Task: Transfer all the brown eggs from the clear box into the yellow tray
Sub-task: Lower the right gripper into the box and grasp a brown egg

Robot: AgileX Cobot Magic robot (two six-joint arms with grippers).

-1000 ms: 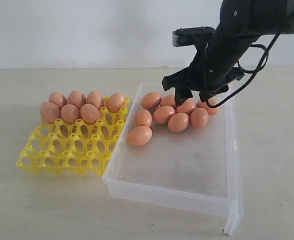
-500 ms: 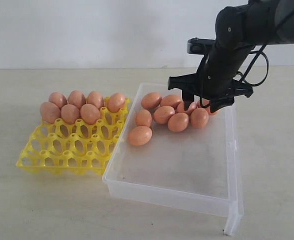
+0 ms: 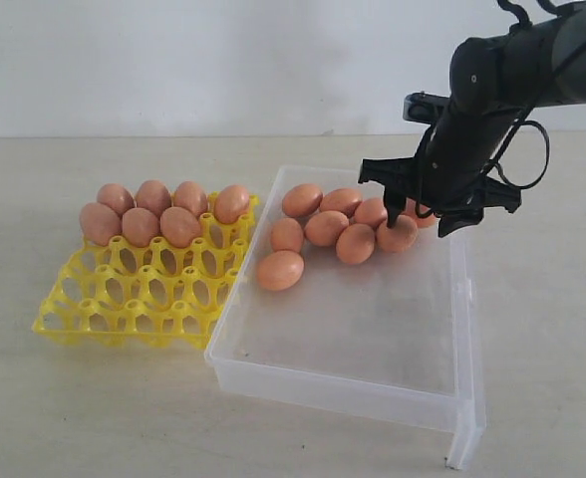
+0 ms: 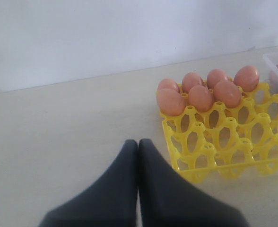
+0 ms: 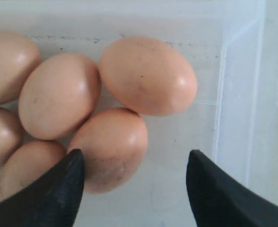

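Exterior view: right tool (image 3: 425,221) spread wide and empty, low over the brown eggs (image 3: 326,228) clustered at the far end of the clear box (image 3: 333,390). Seven more sit in the yellow tray (image 3: 124,299) on the worktop (image 3: 74,398).
Left wrist view: left tool (image 4: 138,144) pinched closed, empty, near the tray.
Right wrist view: nearest egg (image 5: 110,149) lies off-centre, close against one finger.
Risk: that finger landing on shell could crack it or scatter its neighbours.

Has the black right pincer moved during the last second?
Yes. The black right pincer moved rightward and lower, nearer the right wall of the shallow clear plastic box.
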